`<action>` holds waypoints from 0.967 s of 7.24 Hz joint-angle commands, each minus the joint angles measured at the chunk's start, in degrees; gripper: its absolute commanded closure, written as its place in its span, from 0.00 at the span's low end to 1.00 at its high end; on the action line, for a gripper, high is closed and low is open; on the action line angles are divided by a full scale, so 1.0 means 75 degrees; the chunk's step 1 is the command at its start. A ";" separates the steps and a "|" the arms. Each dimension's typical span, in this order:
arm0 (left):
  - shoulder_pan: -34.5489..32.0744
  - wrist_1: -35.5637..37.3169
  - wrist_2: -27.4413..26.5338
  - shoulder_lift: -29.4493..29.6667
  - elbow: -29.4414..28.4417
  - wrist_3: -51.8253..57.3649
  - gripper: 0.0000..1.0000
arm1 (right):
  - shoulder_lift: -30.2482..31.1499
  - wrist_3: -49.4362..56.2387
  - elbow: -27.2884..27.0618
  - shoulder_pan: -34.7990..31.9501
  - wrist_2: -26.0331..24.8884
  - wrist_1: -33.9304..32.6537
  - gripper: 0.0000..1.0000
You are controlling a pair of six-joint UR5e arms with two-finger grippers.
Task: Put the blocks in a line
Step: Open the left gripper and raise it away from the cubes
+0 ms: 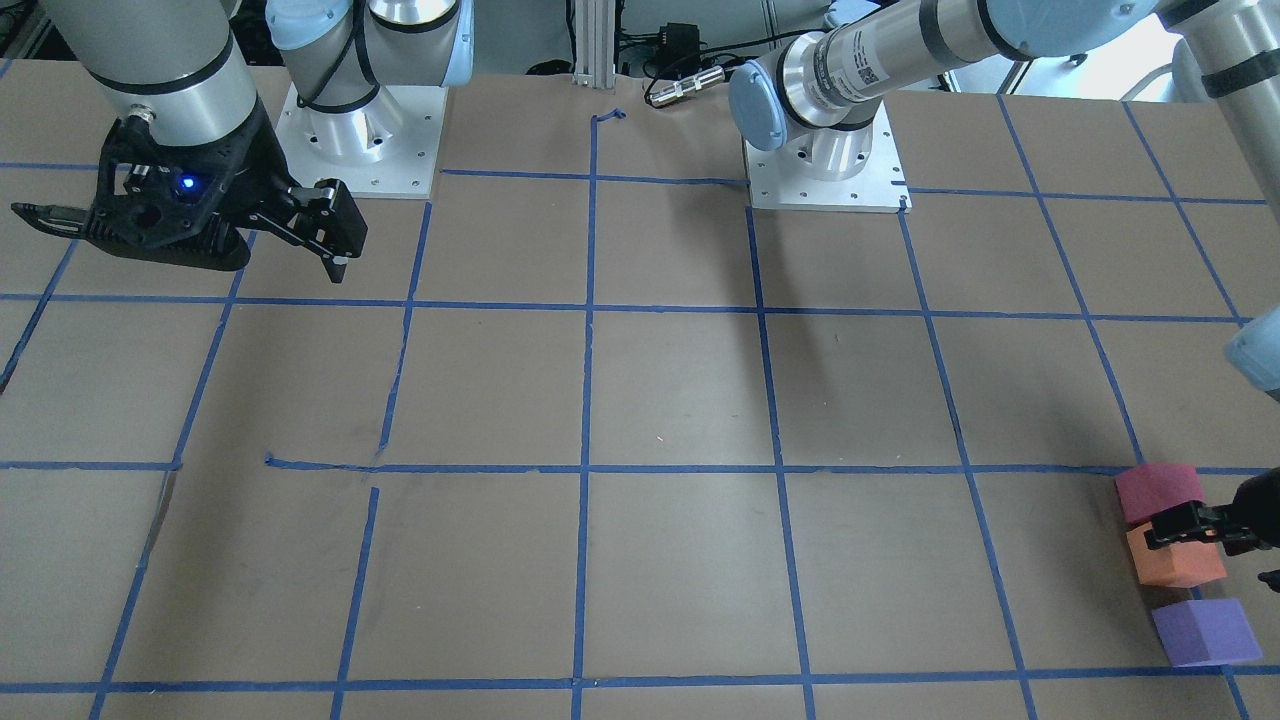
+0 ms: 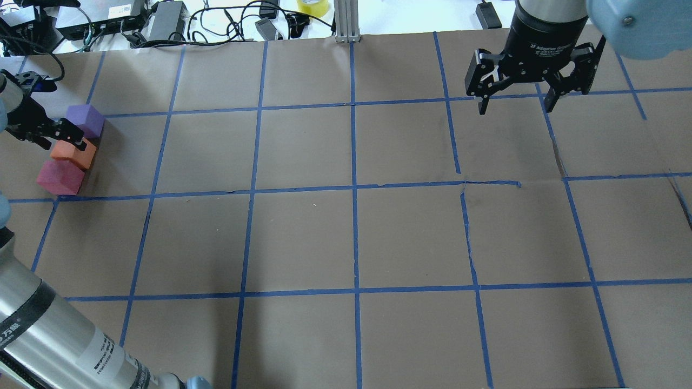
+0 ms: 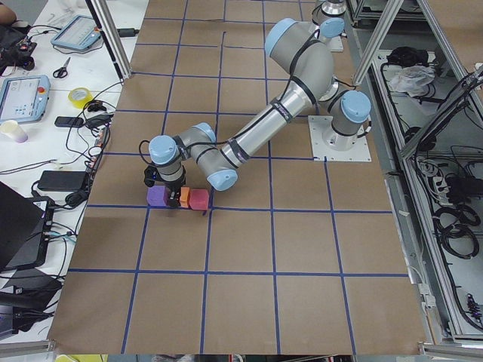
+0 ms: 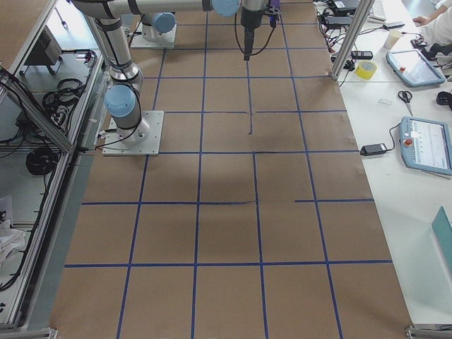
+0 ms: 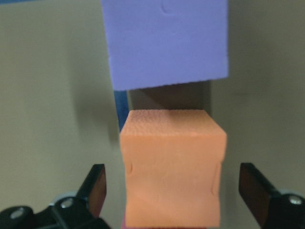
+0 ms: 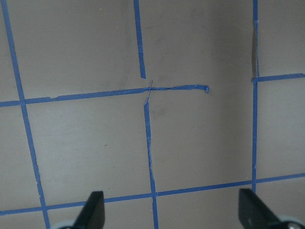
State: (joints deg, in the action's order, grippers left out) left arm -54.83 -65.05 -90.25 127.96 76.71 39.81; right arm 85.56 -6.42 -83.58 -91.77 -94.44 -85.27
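Observation:
Three blocks stand in a short row at the table's left end: purple (image 2: 85,120), orange (image 2: 73,155) and pinkish-red (image 2: 59,177). The pinkish-red block lies against the orange one. In the left wrist view a small gap separates the purple block (image 5: 167,43) from the orange block (image 5: 172,162). My left gripper (image 2: 73,136) is open and straddles the orange block, and its fingers (image 5: 97,186) stand clear of both sides. My right gripper (image 2: 516,105) hangs open and empty over the far right of the table, high above the paper.
Brown paper with a blue tape grid (image 2: 354,186) covers the table. Cables, power bricks and a roll of yellow tape (image 2: 312,6) lie beyond the far edge. An aluminium post (image 2: 346,21) stands at the far middle. The arm bases (image 1: 360,140) are bolted on the robot's side.

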 commanded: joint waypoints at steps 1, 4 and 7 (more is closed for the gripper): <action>-0.0048 -0.1490 0.0033 -0.1374 -0.0068 0.0047 0.00 | -0.0006 0.0012 0.0000 0.0048 -0.0018 0.0003 0.00; -0.0188 -0.3966 0.0277 -0.3707 0.0095 -0.0489 0.00 | 0.0041 0.0012 0.0000 0.0118 0.0017 0.0014 0.00; -0.2092 -0.4194 0.0583 -0.4931 0.0482 -0.3691 0.00 | 0.0053 0.0000 -0.0047 0.0130 0.0017 0.0014 0.00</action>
State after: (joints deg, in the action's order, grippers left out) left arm -64.45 -96.16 -86.39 93.86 79.56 22.17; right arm 85.89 -6.38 -83.87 -90.81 -94.37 -85.17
